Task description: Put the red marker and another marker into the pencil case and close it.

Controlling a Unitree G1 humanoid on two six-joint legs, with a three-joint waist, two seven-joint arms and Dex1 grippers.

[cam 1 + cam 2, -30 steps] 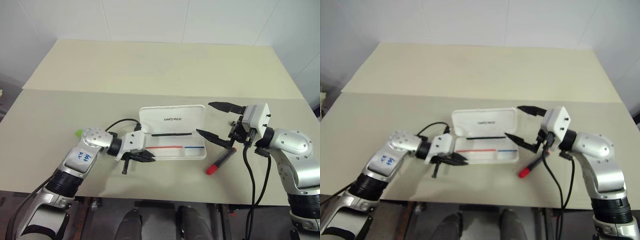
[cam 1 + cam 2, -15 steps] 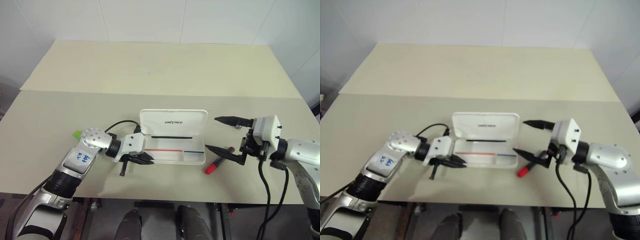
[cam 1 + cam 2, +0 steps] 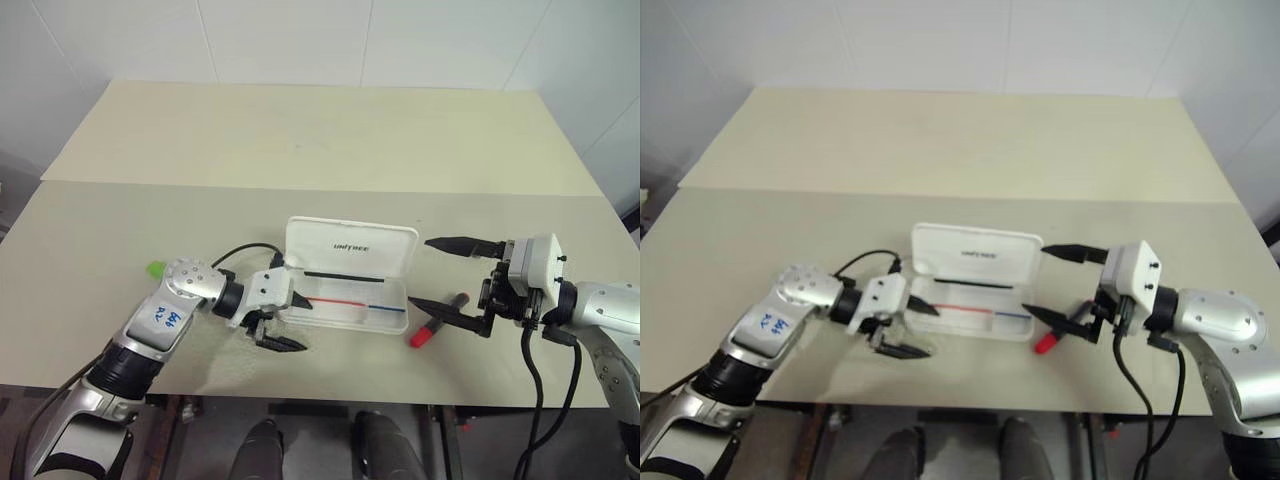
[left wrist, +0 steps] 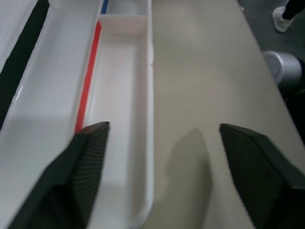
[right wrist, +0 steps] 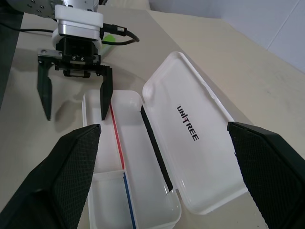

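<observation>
The white pencil case (image 3: 347, 306) lies open at the table's middle, its lid (image 3: 352, 246) with "UNITREE" tilted back and thin red, blue and black lines inside. My left gripper (image 3: 291, 324) is open at the case's left end; in the left wrist view (image 4: 162, 138) one finger (image 4: 90, 162) hangs over the tray and the other over the table. The red marker (image 3: 428, 330) lies on the table just right of the case. My right gripper (image 3: 442, 276) is open above it, holding nothing. The light-green marker (image 3: 155, 269) peeks out behind my left arm.
The beige table (image 3: 320, 140) stretches far back, with a seam (image 3: 200, 185) across it. Its front edge (image 3: 330, 398) runs close below both grippers. A black cable (image 3: 240, 250) loops from my left wrist beside the case's left end.
My left gripper has opened at the case's left end. The case has turned slightly, now lying askew. My right gripper drew back to the right, off the case, and stays open.
</observation>
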